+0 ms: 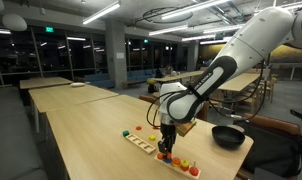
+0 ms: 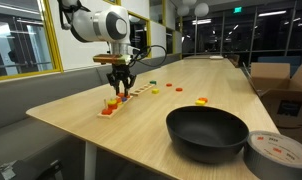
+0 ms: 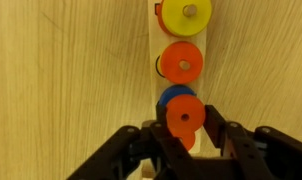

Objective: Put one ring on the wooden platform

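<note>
In the wrist view my gripper [image 3: 183, 120] is shut on a small orange ring [image 3: 183, 113], held flat between the two fingers. It hangs right over the wooden platform [image 3: 202, 40], a narrow light-wood strip carrying a yellow piece [image 3: 186, 15], an orange piece [image 3: 181, 62] and a blue piece [image 3: 169, 97] partly hidden behind the ring. In both exterior views the gripper [image 1: 166, 148] [image 2: 119, 88] points straight down just above the platform [image 1: 179, 162] [image 2: 113, 105].
Another wooden board [image 1: 141, 142] [image 2: 137, 92] lies beside the platform. Loose small pieces [image 2: 201, 100] lie on the table. A black bowl [image 1: 228, 135] [image 2: 206, 130] and a roll of tape [image 2: 276, 152] sit near the table's end.
</note>
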